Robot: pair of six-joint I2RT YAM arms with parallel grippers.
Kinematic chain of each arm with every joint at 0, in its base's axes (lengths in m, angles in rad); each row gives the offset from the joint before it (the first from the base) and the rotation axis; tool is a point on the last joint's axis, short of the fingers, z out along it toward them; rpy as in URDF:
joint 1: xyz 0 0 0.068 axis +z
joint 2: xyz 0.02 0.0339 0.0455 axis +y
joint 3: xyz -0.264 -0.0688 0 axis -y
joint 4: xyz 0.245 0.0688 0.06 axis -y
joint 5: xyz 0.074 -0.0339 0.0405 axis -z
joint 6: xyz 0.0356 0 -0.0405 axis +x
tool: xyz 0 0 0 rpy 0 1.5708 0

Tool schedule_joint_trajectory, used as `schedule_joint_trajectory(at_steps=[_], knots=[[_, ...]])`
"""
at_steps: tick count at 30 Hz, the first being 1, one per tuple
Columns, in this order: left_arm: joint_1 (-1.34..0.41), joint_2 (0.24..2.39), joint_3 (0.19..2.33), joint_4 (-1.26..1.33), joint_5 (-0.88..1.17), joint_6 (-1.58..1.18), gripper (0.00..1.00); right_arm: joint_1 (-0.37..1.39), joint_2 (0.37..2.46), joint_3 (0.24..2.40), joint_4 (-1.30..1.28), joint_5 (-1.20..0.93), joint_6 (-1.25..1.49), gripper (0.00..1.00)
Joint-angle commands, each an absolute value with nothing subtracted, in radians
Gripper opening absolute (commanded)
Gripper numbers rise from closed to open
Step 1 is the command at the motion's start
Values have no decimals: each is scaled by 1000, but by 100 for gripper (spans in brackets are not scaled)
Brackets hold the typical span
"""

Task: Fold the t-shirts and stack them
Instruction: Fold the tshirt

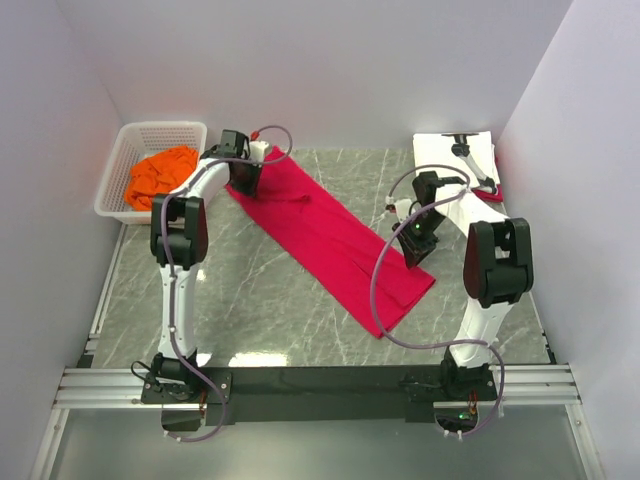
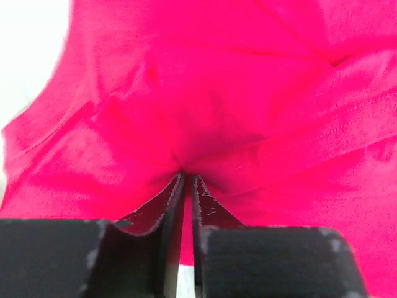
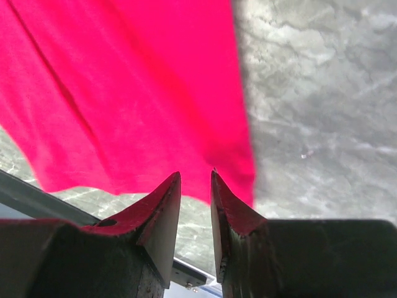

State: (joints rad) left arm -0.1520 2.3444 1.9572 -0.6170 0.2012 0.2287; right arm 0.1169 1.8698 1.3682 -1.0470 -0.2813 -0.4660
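Crimson t-shirt [image 1: 330, 235] stretches diagonally from the basket [image 1: 160, 127]; left fingers [image 2: 170, 211] clamp its basket end, right fingers [image 3: 161, 205], slightly apart, face the far hem.

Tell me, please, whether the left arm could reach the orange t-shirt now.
Probably yes: the open-topped basket sits close beside the left tool, though that tool is shut on the red t-shirt.

Bright even overhead light, faint soft shadows, top view sharp, crimson t-shirt [image 2: 236, 112] oversaturated and soft in left wrist view, upper-left corner blown white.
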Motion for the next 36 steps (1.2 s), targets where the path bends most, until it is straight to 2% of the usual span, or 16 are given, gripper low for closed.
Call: schedule_joint_trajectory(at_steps=[1,4,8,15,21,25,32,36], knots=[[-153,2359,2103,-559,270,230,18,135,1910,1393,-1023,-308,-466,33],[-141,2254,2015,-436,294,181,25,159,1942,1379,-1011,-325,-457,33],[-140,2122,1884,-387,304,140,27,198,1950,1301,-983,-321,-451,31],[-137,2002,1683,-442,365,57,24,261,1933,1161,-986,-403,-445,22],[-146,1989,1546,-439,425,-40,21,435,1849,1071,-1053,-616,-500,21],[-172,2022,1537,-439,433,-61,20,480,1816,1123,-1175,-794,-607,25],[-213,2124,1617,-446,362,-69,18,405,1776,1245,-1189,-724,-581,30],[-213,2249,1742,-494,331,-66,15,353,1778,1259,-1155,-686,-542,31]])
